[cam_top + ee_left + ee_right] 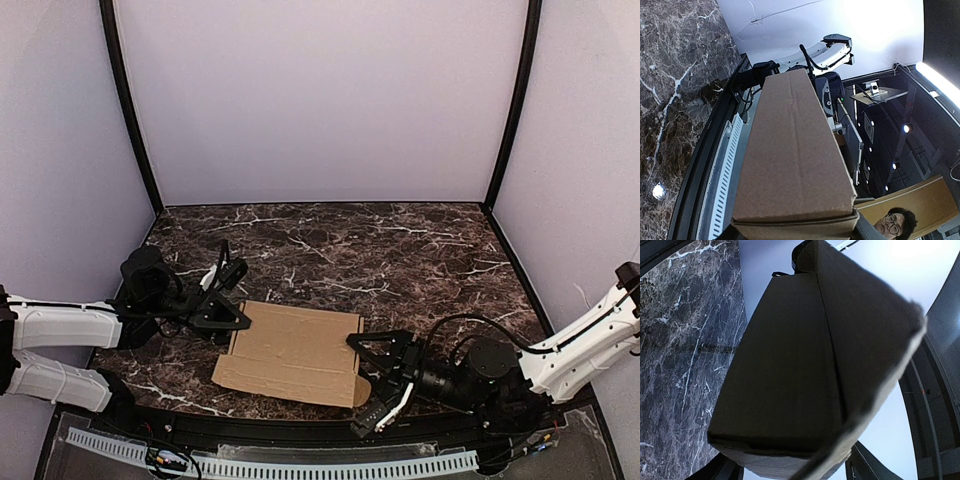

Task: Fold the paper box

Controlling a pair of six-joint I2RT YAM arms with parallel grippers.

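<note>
The paper box (295, 350) is plain brown cardboard and is held up well above the dark marble table (350, 240), between my two arms. My left gripper (235, 297) is at its left end and is shut on that end. In the left wrist view the box (790, 150) fills the gap between the fingers (867, 231). My right gripper (385, 378) straddles the right end, one finger behind it and one in front. In the right wrist view the box (790, 375) sits between the dark fingers (866, 466), which still stand apart.
White walls with black corner posts (130, 110) close the table on three sides. A white perforated rail (300, 467) and a black curved edge run along the near side by the arm bases.
</note>
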